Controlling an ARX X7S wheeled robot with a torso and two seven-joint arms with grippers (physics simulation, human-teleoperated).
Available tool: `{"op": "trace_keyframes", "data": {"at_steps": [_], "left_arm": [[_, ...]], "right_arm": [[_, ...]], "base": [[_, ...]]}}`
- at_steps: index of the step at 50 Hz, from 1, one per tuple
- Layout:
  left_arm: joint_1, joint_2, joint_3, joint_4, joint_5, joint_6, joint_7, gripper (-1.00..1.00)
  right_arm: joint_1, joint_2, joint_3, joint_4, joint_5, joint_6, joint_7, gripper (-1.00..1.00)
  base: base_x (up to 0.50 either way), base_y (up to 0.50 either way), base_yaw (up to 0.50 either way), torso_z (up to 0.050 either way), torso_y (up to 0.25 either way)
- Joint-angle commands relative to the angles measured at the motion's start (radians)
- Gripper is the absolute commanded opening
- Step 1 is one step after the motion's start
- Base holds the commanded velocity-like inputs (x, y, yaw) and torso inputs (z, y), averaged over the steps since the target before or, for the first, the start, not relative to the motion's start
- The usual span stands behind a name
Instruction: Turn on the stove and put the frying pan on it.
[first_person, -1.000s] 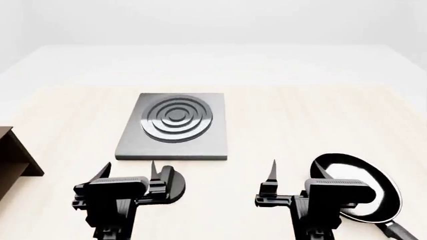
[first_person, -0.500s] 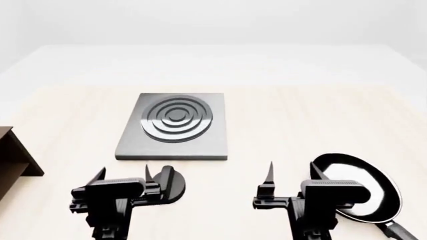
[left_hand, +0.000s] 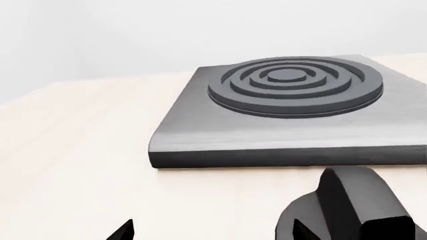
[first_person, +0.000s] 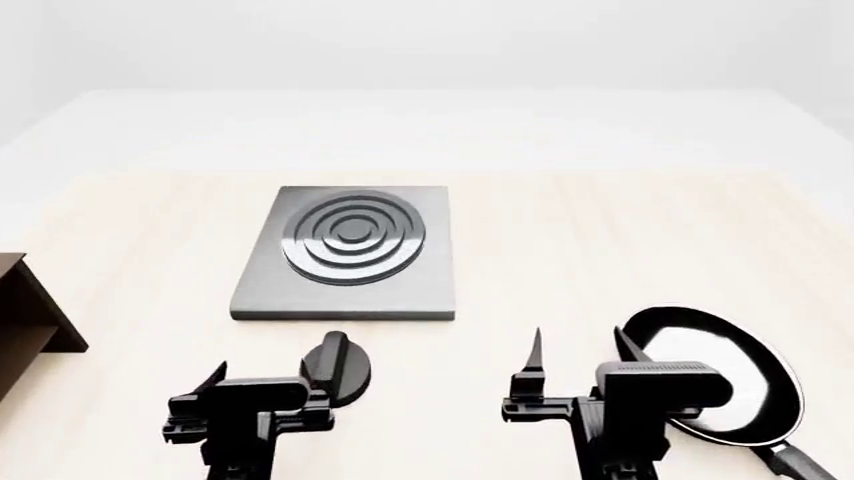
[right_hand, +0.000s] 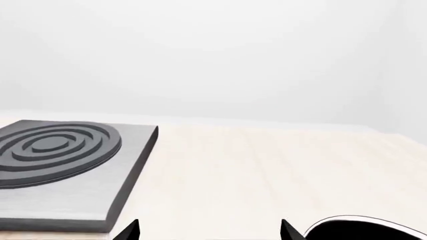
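The stove is a grey square plate with a ringed burner, lying mid-table; it also fills the left wrist view. Its black round knob sits on the table just in front of the plate. My left gripper stands open beside the knob, which lies just ahead of one fingertip rather than between the two. The frying pan, black with a glossy inside, lies at the near right, handle toward me. My right gripper is open and empty, just left of the pan.
A brown wooden shelf stands at the table's left edge. Light wooden tabletop stretches between the stove and the pan and beyond them. The right wrist view shows the stove's corner off to one side.
My left gripper has drawn back toward me and a little right, uncovering more of the knob. The right gripper has slipped back slightly. Stove and pan have not moved.
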Motion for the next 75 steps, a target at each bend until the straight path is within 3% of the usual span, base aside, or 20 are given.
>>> {"op": "trace_keyframes", "data": {"at_steps": [1, 11, 30, 38, 46, 57, 58, 60, 61, 62, 63, 64, 65, 66, 67, 68, 71, 72, 75], "left_arm": [[-0.027, 0.007, 0.03, -0.067, 0.018, 0.002, -0.005, 1.0], [-0.03, 0.012, 0.086, 0.02, 0.016, -0.059, 0.031, 1.0], [0.031, -0.009, 0.176, 0.445, -0.07, -0.313, 0.104, 1.0], [0.014, -0.044, 0.092, 0.698, -0.175, -0.508, 0.08, 1.0], [-0.02, -0.073, -0.035, 0.842, -0.24, -0.607, 0.03, 1.0], [0.002, -0.084, -0.077, 0.854, -0.252, -0.594, 0.015, 1.0], [0.002, -0.097, -0.098, 0.861, -0.253, -0.606, 0.008, 1.0], [0.009, -0.098, -0.108, 0.858, -0.253, -0.598, 0.005, 1.0], [0.03, -0.097, -0.132, 0.806, -0.219, -0.485, 0.013, 1.0], [0.031, -0.096, -0.132, 0.801, -0.218, -0.479, 0.014, 1.0], [0.033, -0.096, -0.131, 0.793, -0.217, -0.471, 0.016, 1.0], [0.038, -0.096, -0.127, 0.79, -0.213, -0.463, 0.018, 1.0], [0.039, -0.096, -0.127, 0.789, -0.213, -0.461, 0.017, 1.0], [0.039, -0.098, -0.129, 0.789, -0.215, -0.462, 0.018, 1.0], [0.039, -0.099, -0.131, 0.788, -0.217, -0.461, 0.018, 1.0], [0.038, -0.099, -0.132, 0.788, -0.218, -0.46, 0.017, 1.0], [0.038, -0.098, -0.138, 0.782, -0.223, -0.458, 0.016, 1.0], [0.039, -0.098, -0.138, 0.781, -0.222, -0.456, 0.015, 1.0], [0.04, -0.1, -0.137, 0.781, -0.223, -0.454, 0.015, 1.0]], "right_arm": [[0.004, 0.007, -0.007, 0.01, 0.008, -0.003, 0.004, 1.0], [-0.002, 0.017, -0.004, 0.001, 0.018, -0.006, 0.008, 1.0], [0.001, 0.024, 0.03, 0.017, 0.053, -0.004, 0.029, 1.0], [0.005, 0.026, 0.021, 0.026, 0.063, 0.009, 0.028, 1.0], [0.014, 0.058, -0.009, -0.057, 0.033, 0.084, 0.047, 1.0], [0.166, 0.132, 0.012, -0.409, 0.077, 0.54, 0.069, 1.0], [0.26, 0.178, 0.019, -0.559, 0.078, 0.69, 0.086, 1.0], [0.338, 0.205, 0.021, -0.651, 0.101, 0.885, 0.07, 1.0], [0.488, 0.355, -0.129, -0.501, 0.251, 1.035, -0.08, 1.0], [0.638, 0.505, -0.279, -0.384, 0.101, 1.185, -0.23, 1.0], [0.488, 0.574, -0.162, -0.234, -0.049, 1.035, -0.38, 1.0], [0.426, 0.619, -0.206, -0.189, -0.199, 0.885, -0.53, 1.0], [0.576, 0.769, -0.356, -0.259, -0.349, 1.035, -0.68, 1.0], [0.669, 0.823, -0.506, -0.263, -0.499, 1.185, -0.83, 1.0], [0.67, 0.83, -0.656, -0.261, -0.649, 1.234, -0.98, 1.0], [0.67, 0.834, -0.7, -0.262, -0.799, 1.234, -1.13, 1.0], [0.665, 0.873, -0.723, -0.253, -1.249, 1.234, -1.58, 1.0], [0.662, 0.882, -0.724, -0.249, -1.269, 1.234, -1.73, 1.0], [0.639, 0.907, -0.735, -0.251, -1.276, 1.234, -1.787, 1.0]], "base": [[0.0, 0.0, 0.0, 0.0, 0.0], [0.0, 0.0, 0.0, 0.0, 0.0], [0.0, 0.0, 0.0, 0.0, 0.001], [0.0, 0.0, 0.0, 0.0, 0.0], [0.0, 0.0, 0.0, 0.0, 0.0], [0.0, 0.0, 0.0, 0.0, 0.0], [0.0, 0.0, 0.0, 0.0, 0.0], [0.0, 0.0, 0.0, 0.0, 0.0], [0.0, 0.0, 0.0, 0.0, 0.0], [0.0, 0.0, 0.0, 0.0, 0.0], [0.0, 0.0, 0.0, 0.0, 0.0], [0.0, 0.0, 0.0, 0.0, 0.0], [0.0, 0.0, 0.0, 0.0, 0.0], [0.0, 0.0, 0.0, 0.0, 0.0], [0.0, 0.0, 0.0, 0.0, 0.0], [0.0, 0.0, 0.0, 0.0, 0.0], [0.0, 0.0, 0.0, 0.0, 0.0], [0.0, 0.0, 0.0, 0.0, 0.0], [0.0, 0.0, 0.0, 0.0, 0.0]]}}
